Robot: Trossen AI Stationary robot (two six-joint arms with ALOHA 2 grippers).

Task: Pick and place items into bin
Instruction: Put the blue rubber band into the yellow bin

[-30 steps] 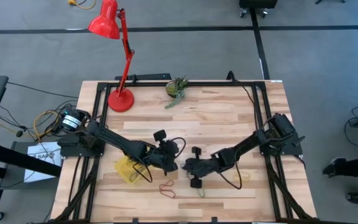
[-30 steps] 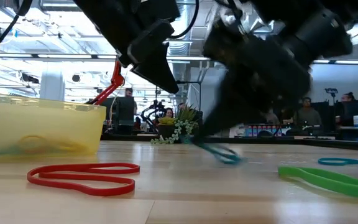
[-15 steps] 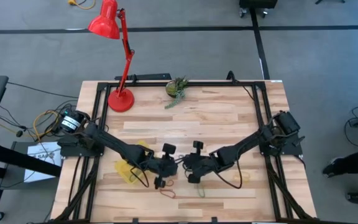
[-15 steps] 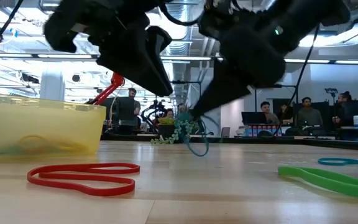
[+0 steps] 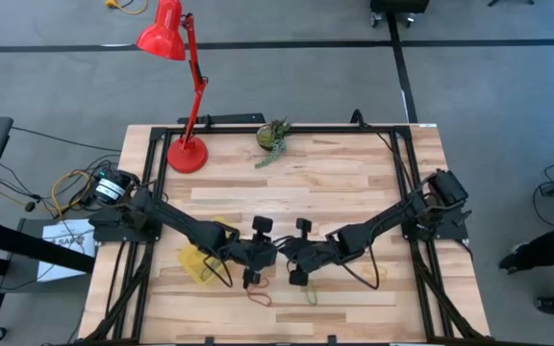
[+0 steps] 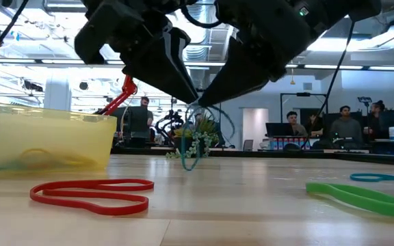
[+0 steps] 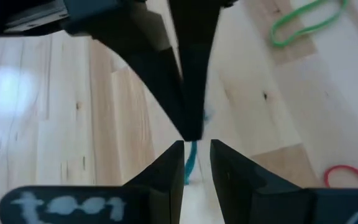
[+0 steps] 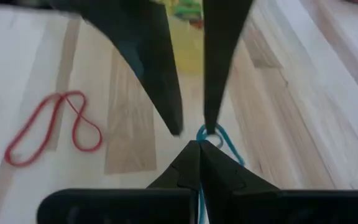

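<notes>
Yellow bin on worktop, left of centre; contains a few band loops, colours indistinct through the translucent wall. Teal band suspended above worktop, pinched by right gripper, fingers clenched on it. Left gripper tip to tip with right gripper, fingers parted around the same band. Red band and green band loose on worktop, outside bin.

One camera looks straight down on the whole bench, one sits low at its surface facing the room, and both wrist cameras look closely at the meeting pincers.
</notes>
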